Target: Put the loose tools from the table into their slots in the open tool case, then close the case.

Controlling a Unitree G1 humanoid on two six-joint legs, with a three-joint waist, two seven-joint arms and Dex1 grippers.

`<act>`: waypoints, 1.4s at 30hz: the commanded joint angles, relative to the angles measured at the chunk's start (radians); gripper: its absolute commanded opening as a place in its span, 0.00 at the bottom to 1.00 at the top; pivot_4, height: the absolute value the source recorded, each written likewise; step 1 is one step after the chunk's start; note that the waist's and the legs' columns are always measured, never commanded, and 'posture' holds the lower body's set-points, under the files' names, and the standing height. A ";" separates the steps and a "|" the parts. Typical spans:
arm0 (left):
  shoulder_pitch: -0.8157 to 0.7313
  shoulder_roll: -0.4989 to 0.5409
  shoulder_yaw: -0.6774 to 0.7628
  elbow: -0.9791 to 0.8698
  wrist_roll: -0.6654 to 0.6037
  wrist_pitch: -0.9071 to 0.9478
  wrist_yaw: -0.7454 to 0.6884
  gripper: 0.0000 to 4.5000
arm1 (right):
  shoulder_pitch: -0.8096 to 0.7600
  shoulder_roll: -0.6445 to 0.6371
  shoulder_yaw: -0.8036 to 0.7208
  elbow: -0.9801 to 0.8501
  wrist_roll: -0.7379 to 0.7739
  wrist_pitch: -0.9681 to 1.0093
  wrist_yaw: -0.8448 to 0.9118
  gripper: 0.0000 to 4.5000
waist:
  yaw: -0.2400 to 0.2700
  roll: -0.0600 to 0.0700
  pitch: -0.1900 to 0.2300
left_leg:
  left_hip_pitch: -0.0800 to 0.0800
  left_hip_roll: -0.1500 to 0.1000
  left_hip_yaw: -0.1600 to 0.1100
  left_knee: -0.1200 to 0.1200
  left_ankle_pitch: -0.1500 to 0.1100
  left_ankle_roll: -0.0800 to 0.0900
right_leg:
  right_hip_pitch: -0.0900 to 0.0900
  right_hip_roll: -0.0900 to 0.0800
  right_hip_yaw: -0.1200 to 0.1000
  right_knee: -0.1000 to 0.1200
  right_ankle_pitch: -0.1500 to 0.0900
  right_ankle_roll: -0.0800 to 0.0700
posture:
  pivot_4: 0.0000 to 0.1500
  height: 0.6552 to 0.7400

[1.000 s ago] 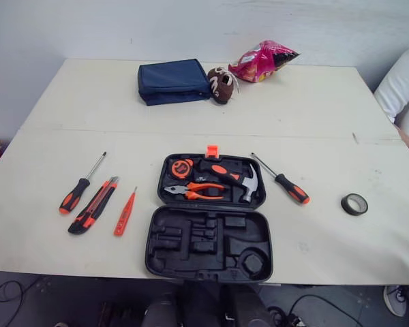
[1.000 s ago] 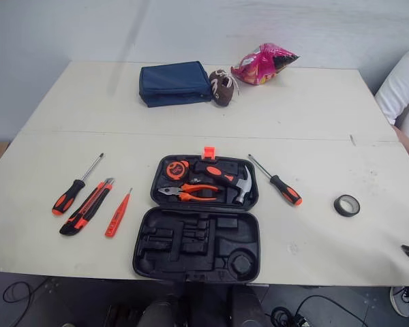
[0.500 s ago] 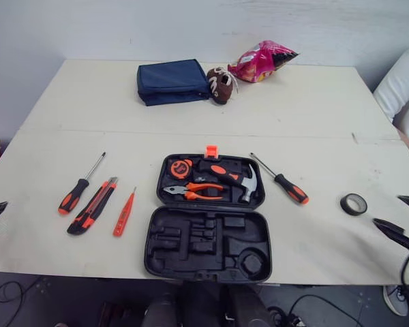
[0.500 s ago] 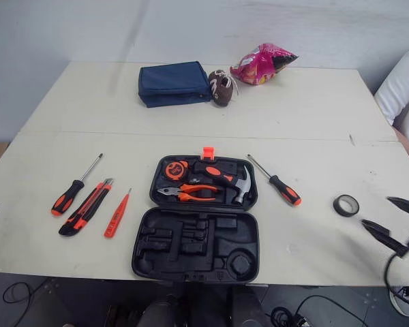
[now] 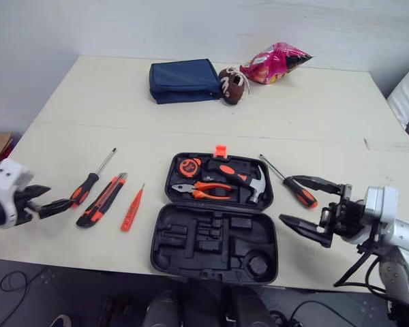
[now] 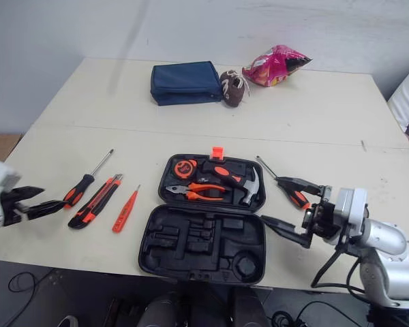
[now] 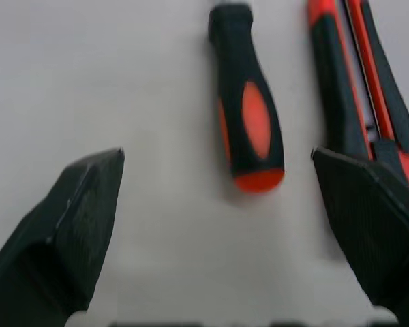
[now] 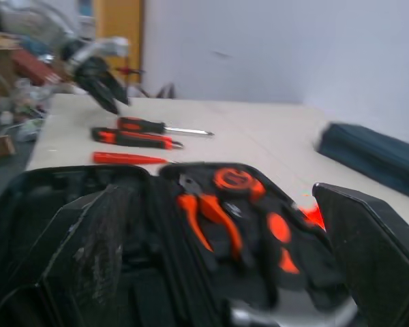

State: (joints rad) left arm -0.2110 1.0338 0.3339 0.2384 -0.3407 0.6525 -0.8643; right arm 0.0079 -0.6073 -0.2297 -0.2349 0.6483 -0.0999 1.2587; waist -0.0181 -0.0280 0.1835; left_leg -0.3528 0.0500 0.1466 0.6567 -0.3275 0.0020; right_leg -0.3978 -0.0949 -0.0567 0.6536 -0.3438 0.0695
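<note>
1. Tool case (image 5: 191, 240) is seen lying open at the middle of the tabletop (image 5: 123, 129), its long axis running left to right and both halves flat.
2. Three slots in the case's far half are already filled: tape measure (image 5: 187, 167), pliers (image 5: 199, 191) and hammer (image 5: 242, 178). The near half's moulded slots are judged empty.
3. Four loose tools are counted outside the case, so the task is reckoned barely begun, and the closing is not yet done.
4. Left of the case, the long screwdriver (image 5: 86, 186), utility knife (image 5: 102, 199) and tester pen (image 5: 131, 209) are laid side by side, long axes running away from the robot, tips pointed away and slightly toward the case.
5. Right of the case, the short screwdriver (image 5: 303, 196) is laid slanting, tip pointed away and toward the case's far corner.
6. Left gripper (image 5: 54, 199) is held further out from the case than the long screwdriver, jaws spread wide with nothing between them.
7. Right gripper (image 5: 288, 199) is held just right of the case by the short screwdriver, jaws wide apart and nothing gripped.
</note>
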 commanded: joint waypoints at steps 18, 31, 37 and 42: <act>-0.131 0.000 -0.101 -0.104 0.035 0.227 0.077 0.99 | 0.003 -0.008 -0.022 0.023 -0.022 -0.083 -0.005 1.00 | -0.011 0.000 0.000 | 0.000 0.002 0.001 0.006 0.000 0.000 | 0.000 0.001 0.000 0.003 0.000 0.000 | 1.00 1.00; -0.094 -0.012 -0.043 -0.119 0.026 0.219 0.092 0.99 | 0.002 -0.020 -0.010 0.035 -0.023 -0.080 0.015 1.00 | -0.009 0.000 0.000 | -0.001 0.002 0.001 0.006 0.000 0.000 | 0.000 0.001 0.000 0.003 0.000 0.000 | 1.00 1.00; -0.092 -0.047 -0.086 -0.063 0.052 0.202 0.118 0.81 | -0.014 -0.015 0.006 0.027 -0.025 -0.077 0.018 1.00 | -0.009 0.000 0.000 | -0.001 0.002 0.001 0.006 0.000 0.000 | 0.000 0.001 0.000 0.003 0.000 0.000 | 1.00 1.00; -0.093 -0.068 -0.096 0.000 0.052 0.192 0.114 0.32 | -0.017 -0.016 0.010 0.025 -0.025 -0.075 0.009 1.00 | -0.009 0.000 0.000 | -0.001 0.002 0.001 0.006 0.000 0.000 | 0.000 0.000 0.000 0.003 0.000 0.000 | 1.00 1.00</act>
State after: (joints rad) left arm -0.3109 0.9767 0.2392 0.2115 -0.2933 0.8480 -0.7438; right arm -0.0080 -0.6148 -0.2044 -0.1899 0.6139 -0.1713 1.2712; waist -0.0267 -0.0283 0.1835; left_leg -0.3532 0.0518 0.1476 0.6627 -0.3279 0.0022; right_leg -0.3980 -0.0945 -0.0568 0.6566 -0.3439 0.0694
